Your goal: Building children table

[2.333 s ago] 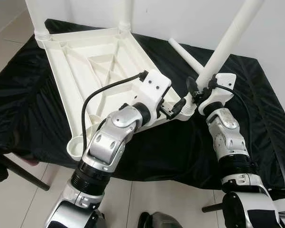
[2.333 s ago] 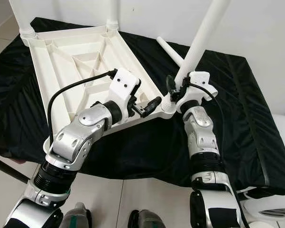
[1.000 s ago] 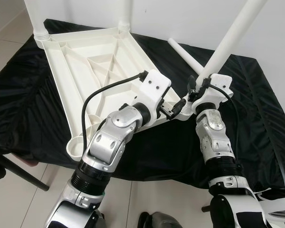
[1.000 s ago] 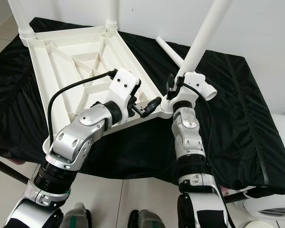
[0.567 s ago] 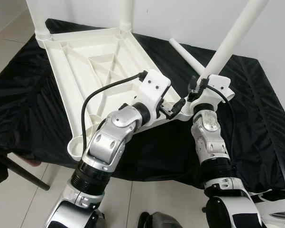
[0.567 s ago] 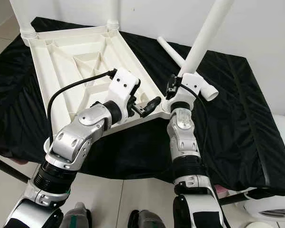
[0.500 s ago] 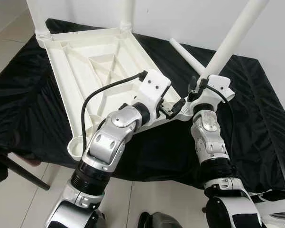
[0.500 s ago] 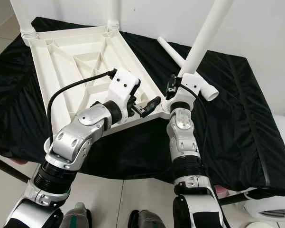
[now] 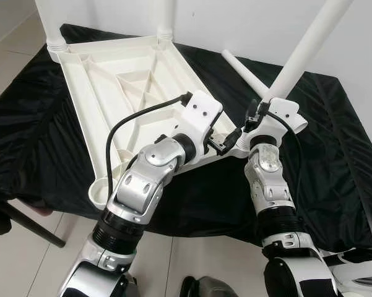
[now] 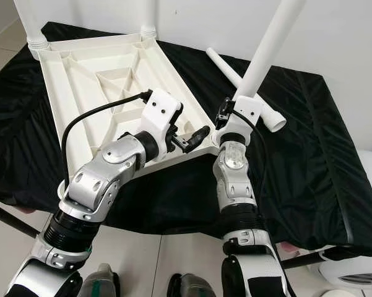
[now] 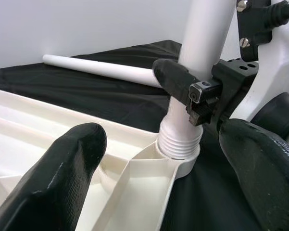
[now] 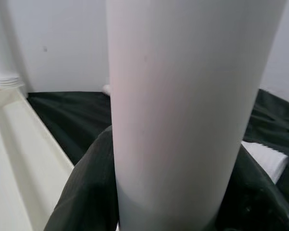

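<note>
Tabletop: a white plastic children's tabletop lies upside down, ribbed underside up, on a black cloth spread over a low surface.
Corner socket: the near right corner socket of the tabletop carries a leg being fitted; the thread at the leg's base shows just above the socket rim.
Leg in work: a white leg rises tilted from that corner, leaning up and away to the right.
Right gripper: the right gripper is clenched round the base of the tilted leg, its black fingers wrapped on either side of the tube just above the thread.
Left gripper: the left gripper sits at the tabletop's edge just beside the same corner, its two fingers spread apart, one over the rim; whether they touch the plastic cannot be told.
Fitted legs: two more legs stand upright in the far corner sockets.
Spare leg: a fourth leg lies loose on the cloth behind the worked corner.
Surroundings: white wall behind, pale tiled floor in front.
</note>
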`<state>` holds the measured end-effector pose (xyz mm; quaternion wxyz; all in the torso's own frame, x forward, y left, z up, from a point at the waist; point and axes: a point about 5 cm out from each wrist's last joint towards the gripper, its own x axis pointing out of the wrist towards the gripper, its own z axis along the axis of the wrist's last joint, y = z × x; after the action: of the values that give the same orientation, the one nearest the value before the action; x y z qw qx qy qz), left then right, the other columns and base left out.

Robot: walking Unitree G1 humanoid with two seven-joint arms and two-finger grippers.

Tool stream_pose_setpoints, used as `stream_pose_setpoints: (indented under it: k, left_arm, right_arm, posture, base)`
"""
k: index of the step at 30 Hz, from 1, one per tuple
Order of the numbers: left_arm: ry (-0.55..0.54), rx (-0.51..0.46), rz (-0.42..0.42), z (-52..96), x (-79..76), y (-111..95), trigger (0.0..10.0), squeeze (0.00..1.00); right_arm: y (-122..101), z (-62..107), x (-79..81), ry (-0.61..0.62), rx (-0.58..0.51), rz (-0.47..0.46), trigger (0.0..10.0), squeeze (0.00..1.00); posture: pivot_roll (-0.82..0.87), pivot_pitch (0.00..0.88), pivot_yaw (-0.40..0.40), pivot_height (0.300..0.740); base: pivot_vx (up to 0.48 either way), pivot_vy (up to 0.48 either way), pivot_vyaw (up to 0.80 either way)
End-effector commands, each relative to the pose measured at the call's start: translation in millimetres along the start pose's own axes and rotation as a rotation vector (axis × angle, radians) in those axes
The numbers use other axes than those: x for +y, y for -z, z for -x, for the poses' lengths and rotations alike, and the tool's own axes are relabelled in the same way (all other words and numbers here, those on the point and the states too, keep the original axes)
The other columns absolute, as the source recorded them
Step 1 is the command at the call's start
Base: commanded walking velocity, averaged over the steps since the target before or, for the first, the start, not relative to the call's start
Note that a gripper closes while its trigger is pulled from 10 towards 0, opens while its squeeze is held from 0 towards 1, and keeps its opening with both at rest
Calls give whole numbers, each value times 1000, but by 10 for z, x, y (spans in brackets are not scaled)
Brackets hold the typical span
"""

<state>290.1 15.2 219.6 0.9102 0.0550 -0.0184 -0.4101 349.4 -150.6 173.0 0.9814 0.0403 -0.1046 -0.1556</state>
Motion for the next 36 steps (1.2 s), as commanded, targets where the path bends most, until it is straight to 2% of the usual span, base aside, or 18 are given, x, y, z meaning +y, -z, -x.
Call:
stream_pose_setpoints:
  k: [1, 10, 20, 25, 36]
  left_arm:
    - [-22, -3, -6, 5, -17, -28, 10000, 0]
    - [-12, -1, -9, 3, -31, -28, 10000, 0]
    - [-3, -2, -10, -2, -42, -27, 10000, 0]
    - [5, -3, -12, -11, -55, -34, 10000, 0]
    - [12, -4, -10, -14, -68, -39, 10000, 0]
  right_arm:
    - [329, 71, -342, 187, 140, 63, 10000, 0]
    - [322, 88, -415, 309, 127, 34, 10000, 0]
    - [338, 87, -447, 337, 143, 24, 10000, 0]
    - [385, 99, -609, 451, 177, -3, 10000, 0]
    - [397, 135, -744, 525, 171, -8, 10000, 0]
  posture:
    - [89, 86, -91, 740]
    - [88, 81, -84, 740]
    - [83, 75, -81, 740]
    - [80, 70, -77, 740]
    - [77, 77, -72, 740]
  base:
    - [0, 0, 0]
    - [0, 0, 0]
    - [0, 0, 0]
    - [0, 0, 0]
    - [0, 0, 0]
